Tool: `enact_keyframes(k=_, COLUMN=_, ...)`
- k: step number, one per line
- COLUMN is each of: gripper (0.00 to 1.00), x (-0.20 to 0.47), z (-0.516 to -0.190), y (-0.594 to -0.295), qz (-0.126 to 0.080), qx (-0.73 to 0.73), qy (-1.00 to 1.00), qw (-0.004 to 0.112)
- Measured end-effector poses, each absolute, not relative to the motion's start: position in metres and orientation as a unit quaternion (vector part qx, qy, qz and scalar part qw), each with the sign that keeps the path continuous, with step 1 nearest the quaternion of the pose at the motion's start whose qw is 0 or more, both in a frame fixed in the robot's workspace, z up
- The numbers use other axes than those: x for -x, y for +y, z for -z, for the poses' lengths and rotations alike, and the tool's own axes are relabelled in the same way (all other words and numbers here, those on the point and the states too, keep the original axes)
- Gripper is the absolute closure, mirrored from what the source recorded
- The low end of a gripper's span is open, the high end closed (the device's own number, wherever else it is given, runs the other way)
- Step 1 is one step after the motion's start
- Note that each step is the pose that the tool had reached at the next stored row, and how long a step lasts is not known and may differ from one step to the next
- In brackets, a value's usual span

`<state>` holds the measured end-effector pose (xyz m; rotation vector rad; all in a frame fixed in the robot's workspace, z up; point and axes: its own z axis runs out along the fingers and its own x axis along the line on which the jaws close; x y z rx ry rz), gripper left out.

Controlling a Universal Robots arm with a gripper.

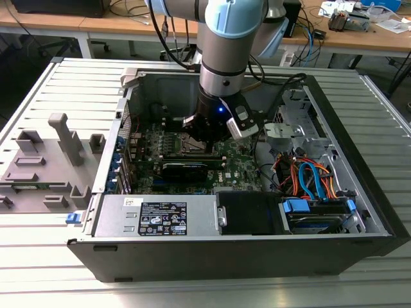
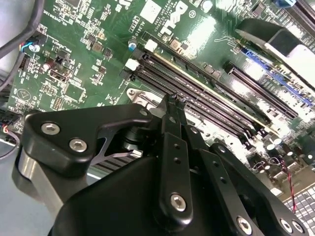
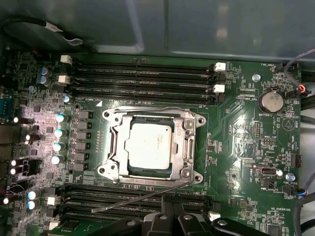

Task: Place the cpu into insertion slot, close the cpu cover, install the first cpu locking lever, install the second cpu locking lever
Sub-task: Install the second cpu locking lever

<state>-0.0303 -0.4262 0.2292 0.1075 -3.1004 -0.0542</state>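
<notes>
First wrist view showed the cpu (image 3: 150,144) seated in the insertion slot (image 3: 118,173), with the cpu cover (image 3: 189,132) lying flat around it, so those two steps looked done. One thin locking lever (image 3: 133,201) stood angled out and unlatched, just ahead of the tool (image 3: 170,215); the other lever (image 3: 147,108) ran along the socket's far edge, apparently latched, though that was hard to confirm. The tool's fingertips (image 2: 173,101) were pressed together, grasping nothing visible, just above the motherboard (image 2: 88,54).
</notes>
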Motion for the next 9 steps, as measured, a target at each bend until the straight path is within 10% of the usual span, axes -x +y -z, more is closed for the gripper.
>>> enact_keyframes(k=9, gripper=0.89, x=0.031, z=-0.218, y=-0.419, qz=0.017, qx=-0.035, qy=-0.999, qw=0.019)
